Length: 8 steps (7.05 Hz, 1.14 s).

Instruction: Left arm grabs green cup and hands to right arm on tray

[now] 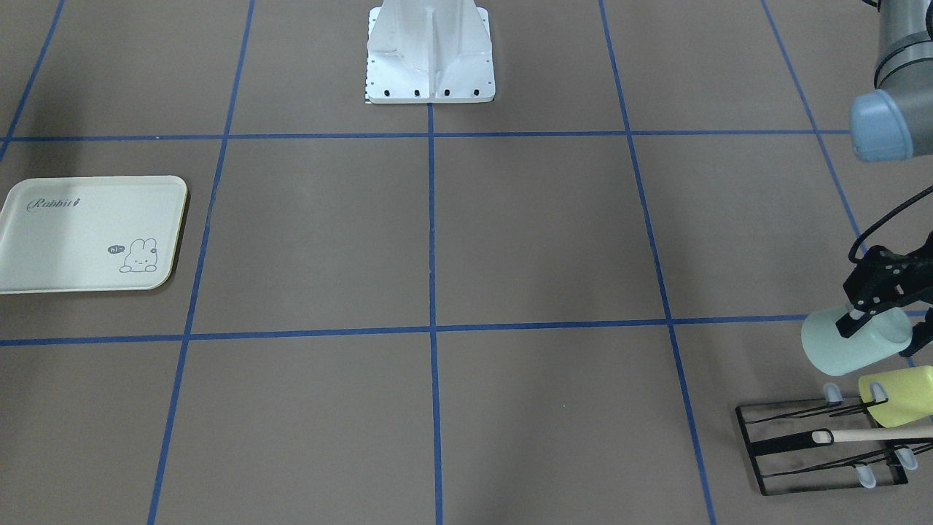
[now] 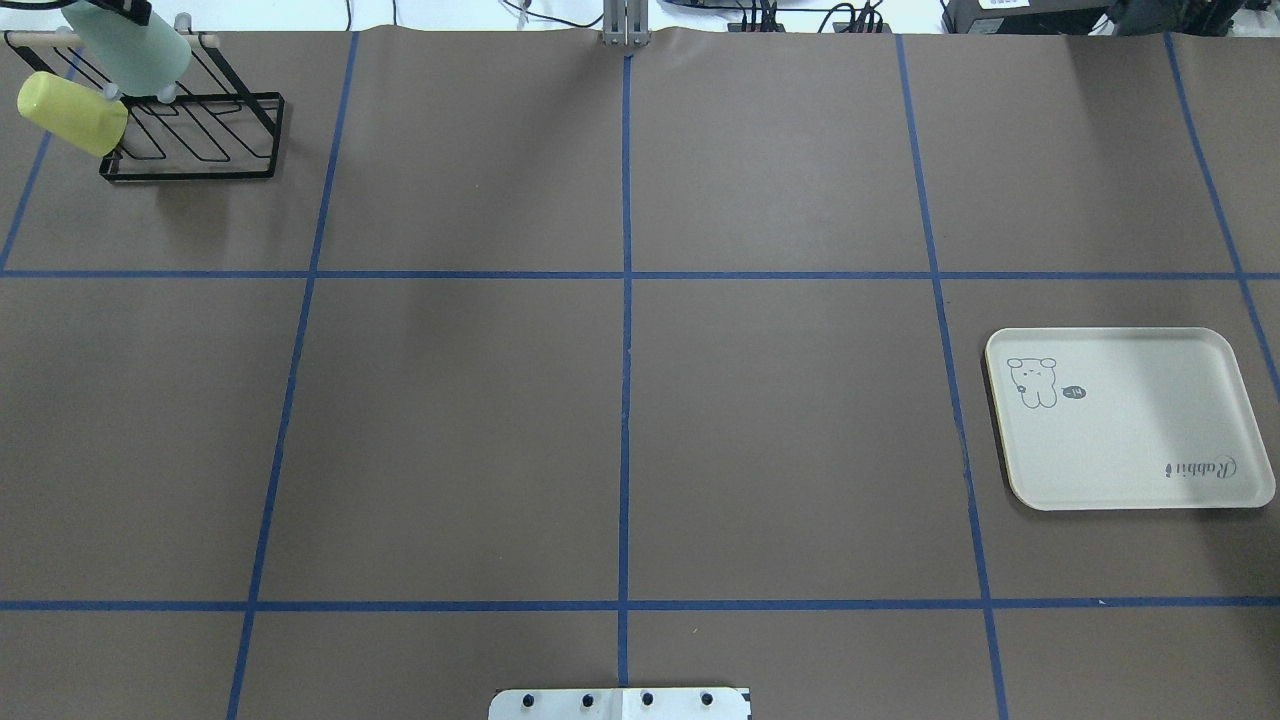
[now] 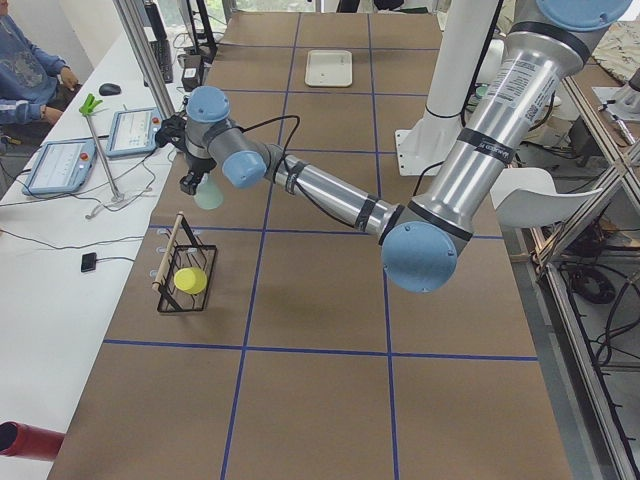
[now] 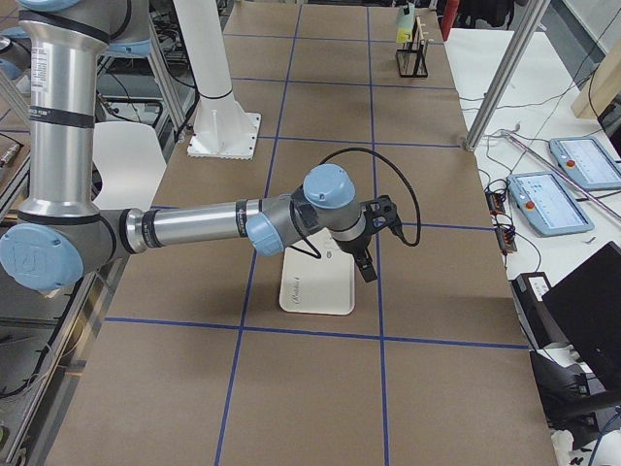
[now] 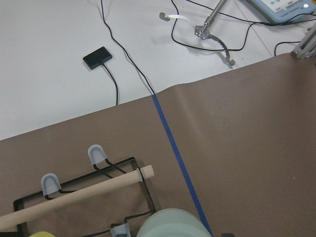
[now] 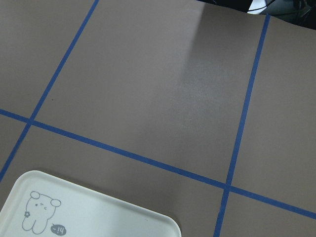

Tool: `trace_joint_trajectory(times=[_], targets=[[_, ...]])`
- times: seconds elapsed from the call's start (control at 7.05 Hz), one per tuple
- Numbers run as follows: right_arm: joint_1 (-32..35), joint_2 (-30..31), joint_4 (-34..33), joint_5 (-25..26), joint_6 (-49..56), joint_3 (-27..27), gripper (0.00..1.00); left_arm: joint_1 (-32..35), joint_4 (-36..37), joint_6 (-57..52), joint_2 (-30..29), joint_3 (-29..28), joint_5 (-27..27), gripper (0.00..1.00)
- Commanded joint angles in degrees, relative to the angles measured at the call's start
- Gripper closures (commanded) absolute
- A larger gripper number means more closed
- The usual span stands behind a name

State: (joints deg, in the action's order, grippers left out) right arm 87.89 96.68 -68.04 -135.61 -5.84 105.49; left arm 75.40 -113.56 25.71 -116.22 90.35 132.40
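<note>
We look down on a brown worktop (image 1: 539, 233) gridded with blue tape (image 1: 431, 219).
On it we find the cream tray (image 1: 87, 233) at one end, a black wire rack (image 1: 783, 445) at the other, and the white base mount (image 1: 430, 65).

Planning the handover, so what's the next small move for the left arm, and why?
Probably carry the green cup toward the table's middle: the left gripper holds it clear of the rack, while the right gripper hovers far off near the tray.
</note>
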Motion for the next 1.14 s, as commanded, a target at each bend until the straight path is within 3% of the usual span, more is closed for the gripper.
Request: trace_joint_trajectory(times=[0.0,0.28,0.57,0.99], targets=[[0.0,0.0,0.1,-1.4,-1.2,0.2,0.0,0.1,2.1,6.5,1.9,6.4,1.4,1.0],[0.0,-0.1,0.1,-1.9,-1.6,0.5,0.0,-0.2,2.2,10.7,3.3,10.1,5.2,1.0],[-0.2,-2.1,1.7,-6.8,-8.4,0.7,0.0,-1.0,1.3,21.8,3.5,14.9,8.3,1.0],[-7.9,-8.4,18.9,-7.4,-39.5,0.5,0.0,-7.5,-7.0,41.3,2.8,17.7,7.7,1.0]])
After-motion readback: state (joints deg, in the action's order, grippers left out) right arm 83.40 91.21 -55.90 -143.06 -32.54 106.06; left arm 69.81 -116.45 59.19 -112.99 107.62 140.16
